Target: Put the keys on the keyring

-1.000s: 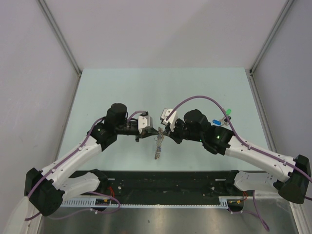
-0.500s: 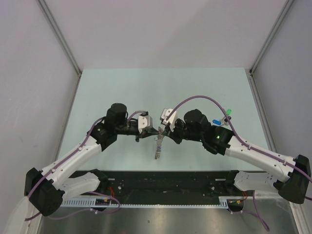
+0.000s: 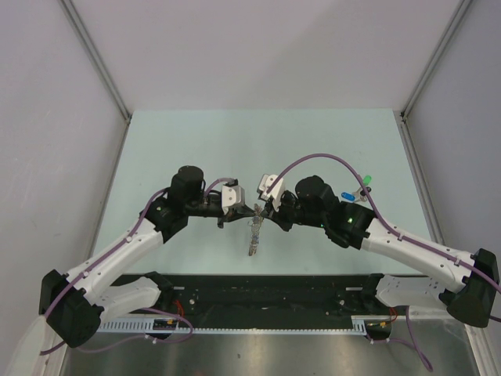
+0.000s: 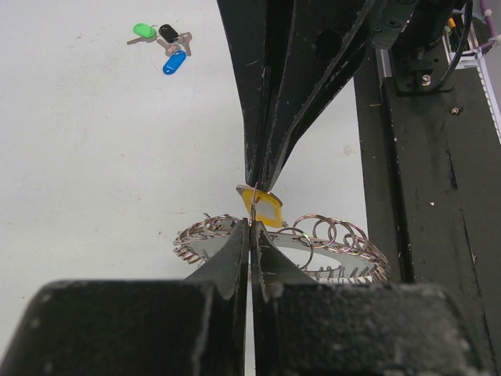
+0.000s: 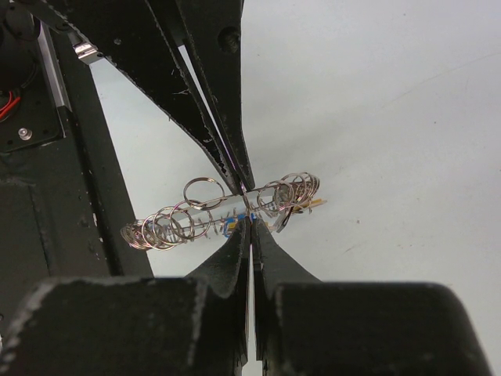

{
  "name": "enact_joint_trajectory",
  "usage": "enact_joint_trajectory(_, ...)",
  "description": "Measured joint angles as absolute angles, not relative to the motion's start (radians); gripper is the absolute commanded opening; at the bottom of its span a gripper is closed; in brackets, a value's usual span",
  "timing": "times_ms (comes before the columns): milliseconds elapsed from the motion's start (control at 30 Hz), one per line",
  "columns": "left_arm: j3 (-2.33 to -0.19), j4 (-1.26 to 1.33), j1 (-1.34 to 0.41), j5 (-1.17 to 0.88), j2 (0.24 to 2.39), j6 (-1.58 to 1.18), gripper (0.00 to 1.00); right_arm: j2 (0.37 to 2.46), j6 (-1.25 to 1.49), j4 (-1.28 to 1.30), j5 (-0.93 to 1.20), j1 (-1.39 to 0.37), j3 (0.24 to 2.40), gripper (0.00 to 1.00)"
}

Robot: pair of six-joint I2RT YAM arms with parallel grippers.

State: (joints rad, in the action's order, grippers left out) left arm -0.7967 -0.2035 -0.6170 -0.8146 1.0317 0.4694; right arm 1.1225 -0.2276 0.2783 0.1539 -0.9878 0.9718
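The keyring (image 3: 253, 237), a doughnut of many linked grey wire loops, hangs above the table between my two grippers. It also shows in the left wrist view (image 4: 329, 239) and the right wrist view (image 5: 176, 222). My left gripper (image 4: 250, 223) is shut on a thin wire of the keyring. My right gripper (image 5: 249, 219) is shut on the keyring from the opposite side, tip to tip with the left. A yellow-capped key (image 4: 264, 207) sits at the ring between the tips. Green (image 4: 142, 31), black (image 4: 167, 33) and blue (image 4: 174, 63) keys lie together on the table, at the right in the top view (image 3: 356, 190).
A black rail (image 3: 266, 294) with cabling runs along the near table edge, just below the grippers. Grey walls (image 3: 63, 94) close the table on the left, back and right.
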Motion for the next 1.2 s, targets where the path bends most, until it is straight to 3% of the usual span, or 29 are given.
enact_joint_trajectory(1200,-0.797,-0.204,-0.617,-0.816,1.032,0.470,0.00,1.128,-0.210,0.299,0.117,-0.999,0.972,0.00)
